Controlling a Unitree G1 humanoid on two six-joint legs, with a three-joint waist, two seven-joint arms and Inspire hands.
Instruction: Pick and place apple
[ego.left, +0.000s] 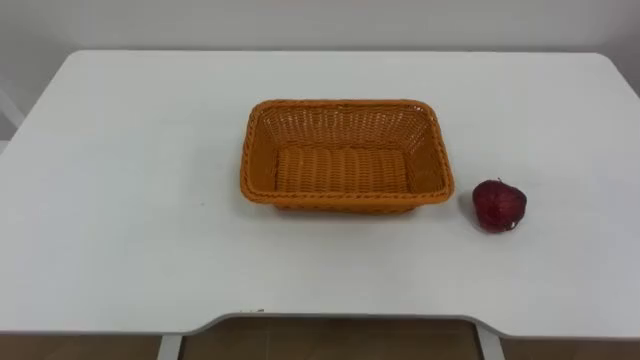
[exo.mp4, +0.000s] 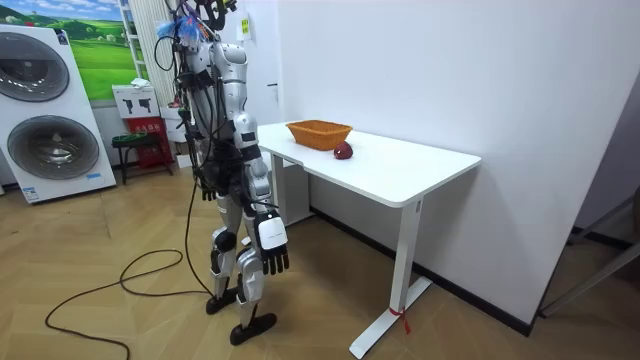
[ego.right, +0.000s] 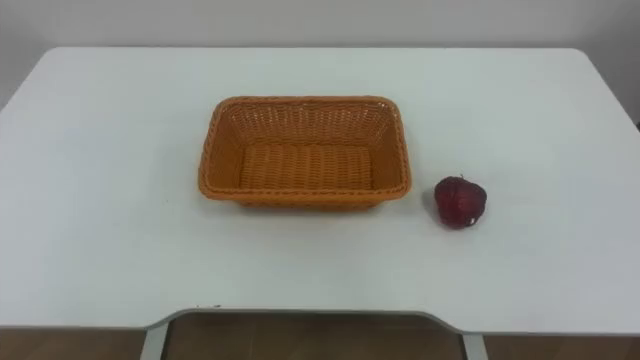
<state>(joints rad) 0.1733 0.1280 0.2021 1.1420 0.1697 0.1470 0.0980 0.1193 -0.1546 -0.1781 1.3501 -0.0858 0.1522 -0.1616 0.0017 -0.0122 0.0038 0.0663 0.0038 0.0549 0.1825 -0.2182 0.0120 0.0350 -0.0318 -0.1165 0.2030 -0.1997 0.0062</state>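
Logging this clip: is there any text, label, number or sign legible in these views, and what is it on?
No text is legible.
On the table, basket and apple: no print shows.
On the white sign beside the washing machine: red marks, too small to read.
On the sticker low on that machine's front: too small to read.

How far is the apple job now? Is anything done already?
Nothing looks done: the wicker basket is empty, and the red apple lies on the table beside it, on the robot's right. Nothing is in hand: the right hand hangs open at its side. Left: reach, grasp, place it.
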